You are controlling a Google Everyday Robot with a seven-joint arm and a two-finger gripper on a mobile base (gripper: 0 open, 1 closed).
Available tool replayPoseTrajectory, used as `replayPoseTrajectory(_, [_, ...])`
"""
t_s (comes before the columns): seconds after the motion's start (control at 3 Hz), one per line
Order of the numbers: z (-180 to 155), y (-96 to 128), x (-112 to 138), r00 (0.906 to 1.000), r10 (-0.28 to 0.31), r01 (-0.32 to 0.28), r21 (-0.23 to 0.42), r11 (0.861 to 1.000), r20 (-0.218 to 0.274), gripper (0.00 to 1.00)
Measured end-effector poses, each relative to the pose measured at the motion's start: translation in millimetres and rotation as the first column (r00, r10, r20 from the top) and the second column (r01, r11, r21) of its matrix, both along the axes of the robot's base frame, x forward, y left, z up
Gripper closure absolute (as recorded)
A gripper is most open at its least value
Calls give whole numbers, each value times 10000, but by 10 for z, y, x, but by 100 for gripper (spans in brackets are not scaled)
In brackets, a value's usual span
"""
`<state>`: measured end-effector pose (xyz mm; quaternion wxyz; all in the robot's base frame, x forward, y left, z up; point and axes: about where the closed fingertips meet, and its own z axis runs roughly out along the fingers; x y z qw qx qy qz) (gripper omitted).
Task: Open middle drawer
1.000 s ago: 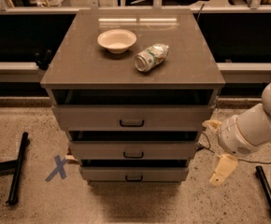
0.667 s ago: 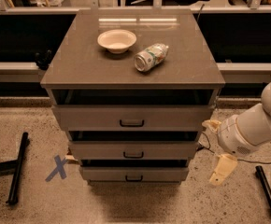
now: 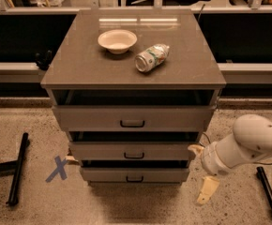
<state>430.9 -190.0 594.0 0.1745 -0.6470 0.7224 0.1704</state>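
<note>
The tool (image 3: 201, 170) hangs released, its two fingers spread apart, just beside the right end of the middle drawer (image 3: 103, 151).

Speckled terrazzo floor (image 3: 28, 210), with a blue tape X (image 3: 58, 168) left of the grey cabinet (image 3: 55, 100). Black stand leg (image 3: 17, 170) far left. Pale ledge (image 3: 11, 71) runs along the dark rear. Light glares on the brown tabletop (image 3: 79, 64). Pincer (image 3: 200, 169) low right beside the cabinet, fingers spread.
</note>
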Motion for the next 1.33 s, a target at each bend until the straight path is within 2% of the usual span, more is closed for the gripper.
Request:
replayPoseTrajectory(0.33, [-780, 143, -34, 9973, 404, -389, 258, 9989, -606, 0])
replayPoseTrajectory(1.0, [-892, 144, 36, 9973, 520, -517, 73, 9986, -524, 0])
replayPoseTrajectory(1.33, [-1061, 170, 262, 9958, 912, -911, -291, 9954, 19, 0])
